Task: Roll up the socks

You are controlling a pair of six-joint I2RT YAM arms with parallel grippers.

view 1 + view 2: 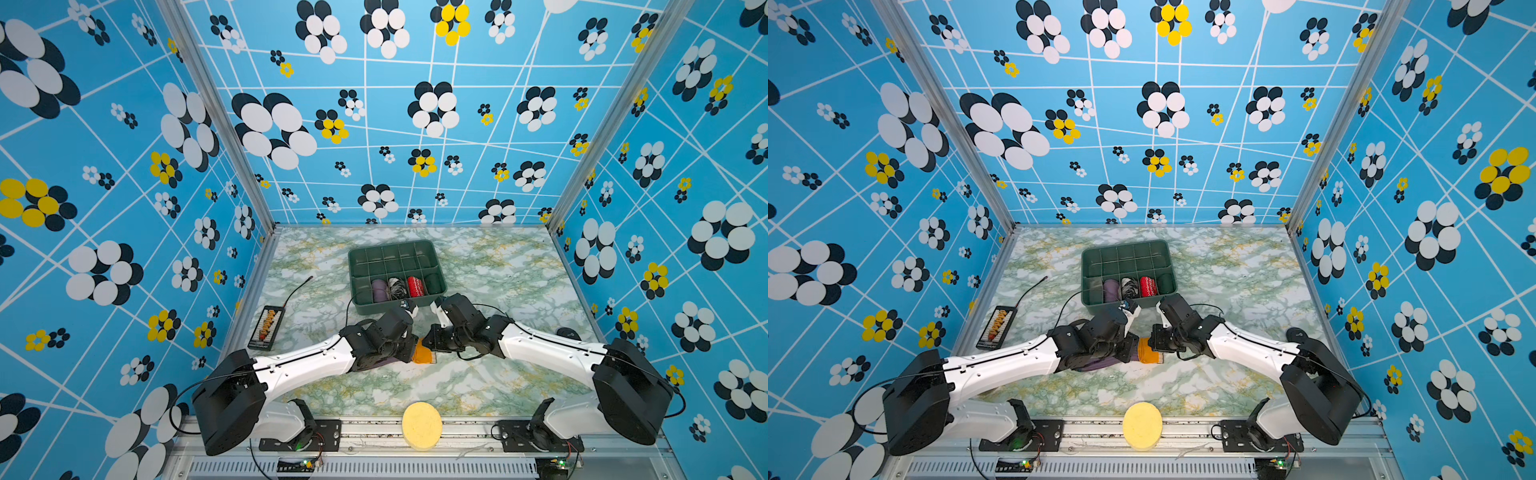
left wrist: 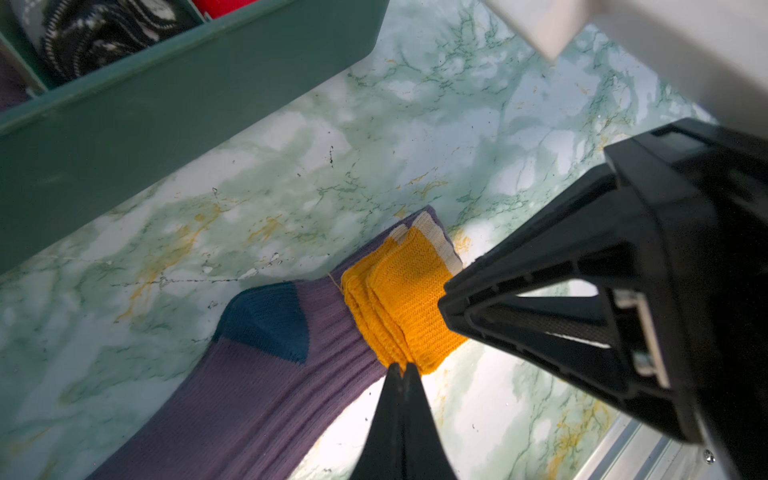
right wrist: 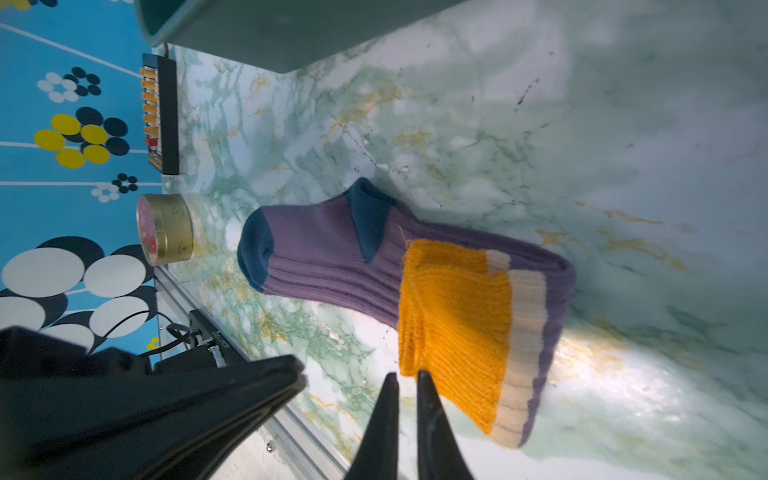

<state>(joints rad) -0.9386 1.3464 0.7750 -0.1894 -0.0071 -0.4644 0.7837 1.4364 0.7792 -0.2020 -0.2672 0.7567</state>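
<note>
Booth walls [image 1: 104, 166] blue with black, white, yellow flower print. Table [image 1: 498, 270] marbled green-white. Purple socks [image 3: 332, 257] lie flat on table, orange cuff end folded over, right at tips of both tools. Left tool [image 2: 401, 370] pinched together at cuff edge; grip on fabric unclear. Right tool [image 3: 405, 376] tips narrowly apart beside cuff. Green bin [image 1: 397, 266] just beyond tools.

Green tray [image 2: 166, 116] w/ red bundle [image 1: 415, 286], yellow disc [image 1: 422, 424] – front edge, gold tin [image 3: 166, 229]
</note>
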